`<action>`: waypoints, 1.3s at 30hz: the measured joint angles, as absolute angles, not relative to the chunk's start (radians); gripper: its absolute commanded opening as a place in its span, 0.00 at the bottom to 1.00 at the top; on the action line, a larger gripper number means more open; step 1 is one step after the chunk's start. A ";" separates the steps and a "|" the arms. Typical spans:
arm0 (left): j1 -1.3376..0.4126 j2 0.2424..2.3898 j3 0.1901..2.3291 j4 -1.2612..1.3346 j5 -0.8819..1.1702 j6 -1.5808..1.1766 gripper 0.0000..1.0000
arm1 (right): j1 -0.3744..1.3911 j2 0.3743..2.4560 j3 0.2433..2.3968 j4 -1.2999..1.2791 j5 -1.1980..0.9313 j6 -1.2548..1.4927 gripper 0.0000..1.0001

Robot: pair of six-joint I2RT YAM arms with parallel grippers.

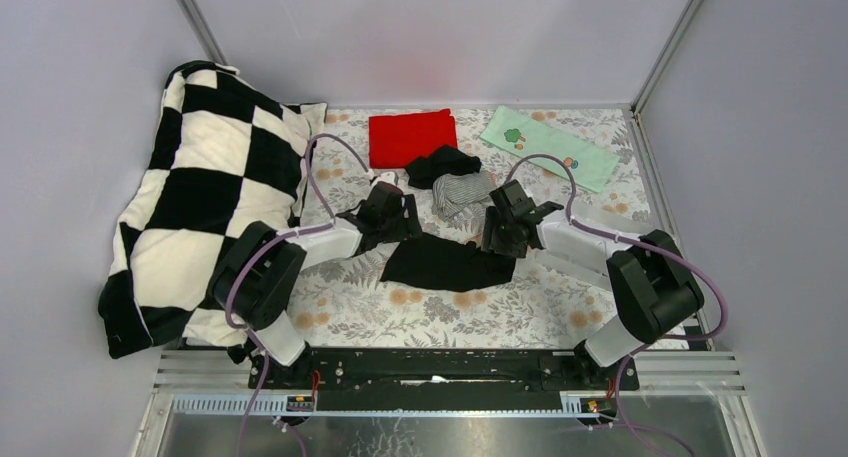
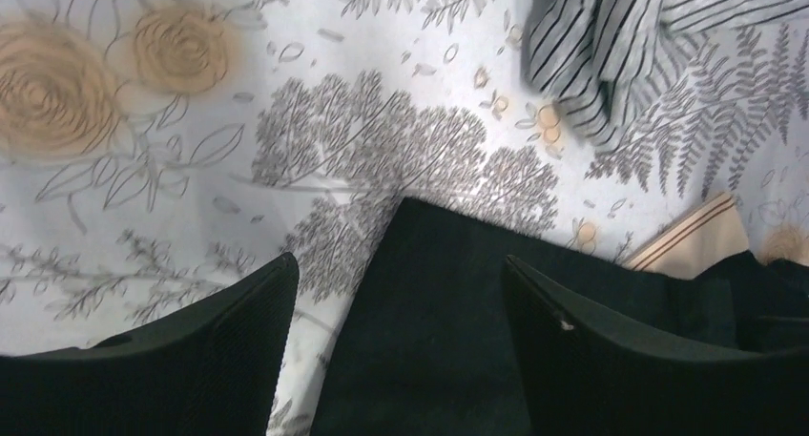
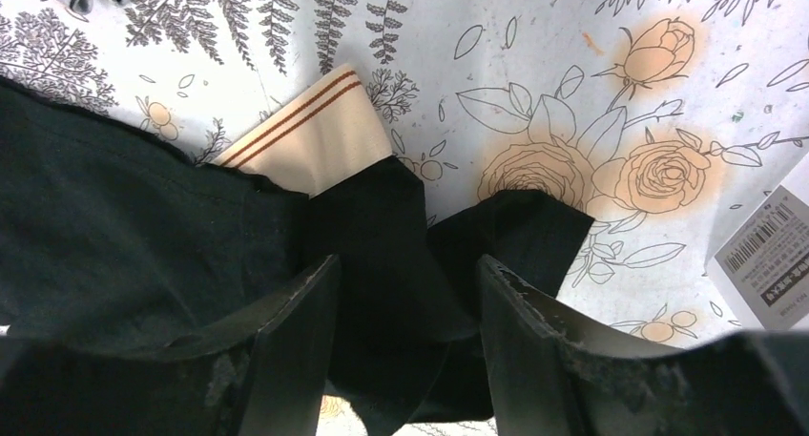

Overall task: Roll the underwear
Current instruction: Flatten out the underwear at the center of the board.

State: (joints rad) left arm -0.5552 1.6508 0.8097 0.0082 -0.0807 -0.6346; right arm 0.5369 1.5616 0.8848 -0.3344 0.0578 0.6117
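Left gripper (image 2: 399, 264) is spread wide, one finger on each side of the left corner of the black underwear (image 1: 445, 264), and it isn't squeezing anything. Right gripper (image 3: 405, 261) is down at the other end of the same pair. Its jaws are apart too, just narrower, and a bunched bit of the black fabric sits in the gap between them. It doesn't look clamped from the wrist view.

That black pair lies mostly flat on the flowery tablecloth (image 1: 480, 312), right between the two arms. A tan band with brown stripes (image 3: 305, 135) pokes out at its far edge. Just behind it is the grey pinstriped underwear (image 1: 462, 192), crumpled up, and touching that from behind is another crumpled black pair (image 1: 442, 164).

Further back, the red cloth (image 1: 412, 137) lies flat, with the pale green cloth (image 1: 548, 147) off to the right. A big black-and-white checkered blanket (image 1: 200, 197) is heaped along the left side. The right wrist camera also catches a barcode label (image 3: 768, 255) on a white box.
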 measured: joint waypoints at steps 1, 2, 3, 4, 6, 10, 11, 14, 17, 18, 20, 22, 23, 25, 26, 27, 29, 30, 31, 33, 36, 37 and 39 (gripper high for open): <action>-0.556 1.667 0.825 0.017 -0.085 -0.632 0.79 | 0.535 1.569 0.885 -0.330 0.058 0.609 0.56; -0.557 1.679 0.833 0.023 -0.087 -0.630 0.77 | 0.535 1.574 0.885 -0.327 0.058 0.607 0.54; -0.557 1.690 0.840 0.033 -0.092 -0.627 0.74 | 0.535 1.576 0.885 -0.326 0.057 0.606 0.51; -0.558 1.698 0.843 0.044 -0.096 -0.626 0.69 | 0.534 1.576 0.885 -0.326 0.057 0.603 0.48; -0.559 1.709 0.845 0.063 -0.100 -0.623 0.57 | 0.534 1.576 0.885 -0.314 0.051 0.600 0.42; -0.566 1.726 0.844 0.087 -0.100 -0.611 0.48 | 0.533 1.576 0.878 -0.290 0.035 0.595 0.37; -0.569 1.727 0.844 0.089 -0.099 -0.610 0.47 | 0.533 1.576 0.874 -0.286 0.032 0.594 0.37; -0.586 1.726 0.835 0.099 -0.096 -0.608 0.44 | 0.533 1.575 0.863 -0.276 0.024 0.592 0.34; -0.602 1.708 0.798 0.123 -0.094 -0.608 0.44 | 0.533 1.569 0.853 -0.273 0.014 0.592 0.34; -0.605 1.699 0.794 0.123 -0.094 -0.608 0.44 | 0.533 1.567 0.852 -0.272 0.014 0.592 0.34; -0.610 1.676 0.763 0.135 -0.094 -0.609 0.39 | 0.533 1.557 0.848 -0.270 0.013 0.592 0.29; -0.612 1.657 0.737 0.144 -0.095 -0.611 0.29 | 0.533 1.547 0.845 -0.270 0.014 0.591 0.20; -0.612 1.654 0.730 0.145 -0.097 -0.609 0.24 | 0.533 1.543 0.844 -0.269 0.014 0.591 0.16; -0.612 1.654 0.727 0.147 -0.104 -0.610 0.13 | 0.533 1.540 0.843 -0.266 0.013 0.588 0.09; -0.612 1.655 0.728 0.142 -0.106 -0.606 0.06 | 0.533 1.540 0.843 -0.262 0.013 0.588 0.08; -0.612 1.655 0.730 0.139 -0.109 -0.606 0.00 | 0.533 1.540 0.843 -0.258 0.012 0.585 0.06; -0.612 1.658 0.744 0.114 -0.113 -0.595 0.00 | 0.533 1.538 0.843 -0.253 0.009 0.580 0.05; -0.612 1.658 0.753 0.098 -0.113 -0.592 0.00 | 0.533 1.535 0.844 -0.253 0.009 0.576 0.05; -0.612 1.657 0.764 0.080 -0.113 -0.587 0.00 | 0.533 1.530 0.844 -0.255 0.008 0.572 0.04; -0.613 1.647 0.782 0.056 -0.112 -0.582 0.00 | 0.533 1.510 0.848 -0.262 0.007 0.564 0.04; -0.613 1.562 0.784 0.024 -0.093 -0.580 0.00 | 0.533 1.442 0.850 -0.281 0.003 0.554 0.04; -0.615 1.517 0.780 0.022 -0.083 -0.580 0.00 | 0.533 1.415 0.850 -0.289 -0.003 0.553 0.04; -0.621 1.408 0.756 0.027 -0.059 -0.581 0.00 | 0.533 1.354 0.848 -0.308 -0.021 0.549 0.05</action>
